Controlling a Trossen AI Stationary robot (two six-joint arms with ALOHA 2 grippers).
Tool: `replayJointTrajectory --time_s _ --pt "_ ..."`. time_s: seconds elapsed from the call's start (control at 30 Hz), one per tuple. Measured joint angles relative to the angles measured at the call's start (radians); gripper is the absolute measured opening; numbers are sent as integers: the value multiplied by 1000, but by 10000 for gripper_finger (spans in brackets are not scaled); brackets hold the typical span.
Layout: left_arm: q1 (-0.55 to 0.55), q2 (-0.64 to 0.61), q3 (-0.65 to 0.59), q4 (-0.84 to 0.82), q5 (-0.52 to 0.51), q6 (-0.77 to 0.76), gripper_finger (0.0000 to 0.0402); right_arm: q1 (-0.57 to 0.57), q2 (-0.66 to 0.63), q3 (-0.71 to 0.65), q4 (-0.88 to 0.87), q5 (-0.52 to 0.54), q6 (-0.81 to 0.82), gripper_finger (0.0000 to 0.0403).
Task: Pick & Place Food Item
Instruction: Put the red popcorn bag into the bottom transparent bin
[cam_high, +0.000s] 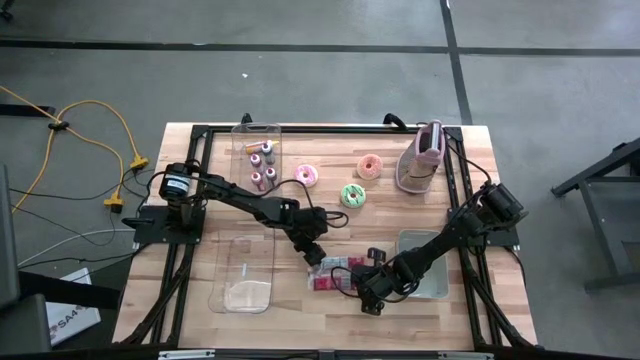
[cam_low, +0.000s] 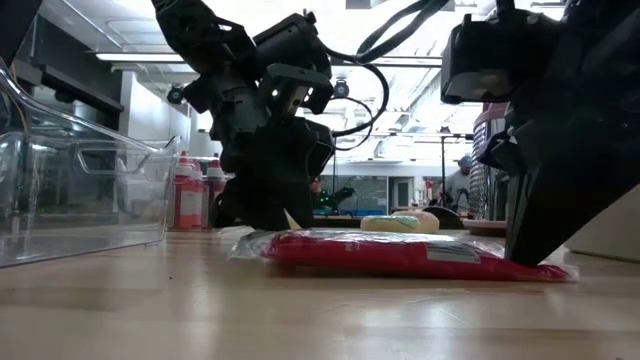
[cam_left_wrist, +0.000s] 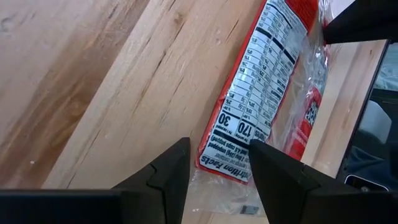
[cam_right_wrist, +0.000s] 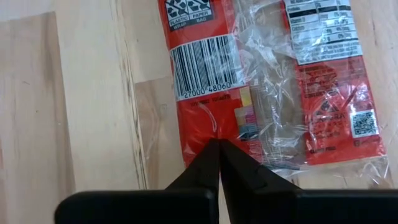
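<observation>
A red food packet (cam_high: 335, 275) in clear wrapping lies flat on the wooden table (cam_high: 200, 180), near its front edge. My left gripper (cam_left_wrist: 217, 146) is open and slants down over the packet's left end (cam_left_wrist: 227, 165), one finger on each side of that end's corner; I cannot tell if they touch it. My right gripper (cam_right_wrist: 219, 142) is shut, with its tips down on the packet's right end. The low view shows the packet (cam_low: 400, 255) flat between the two grippers. My right gripper has its shut fingertips (cam_right_wrist: 211, 155) set on the red wrapper just below the barcode (cam_right_wrist: 214, 124), at the packet's right end. It comes steeply from above. Whether a fold of film is caught between the tips, I cannot tell. The packet lies flat on the table.
A clear bin (cam_high: 245, 270) stands near left, and a clear tray of small bottles (cam_high: 258, 160) at the far left. Three donuts (cam_high: 353, 195) and a pink appliance (cam_high: 422, 160) sit toward the back. A pale grey container (cam_high: 425, 262) is beside the right arm.
</observation>
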Motion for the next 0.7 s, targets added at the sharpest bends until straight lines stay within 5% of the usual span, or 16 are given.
replayJointTrajectory --time_s 0.33,0.7 --pt "-4 2 -1 -20 108 -15 161 0 0 -2 2 9 10 2" --pt "-3 2 -2 24 105 -9 161 -1 2 -5 23 33 10 2"
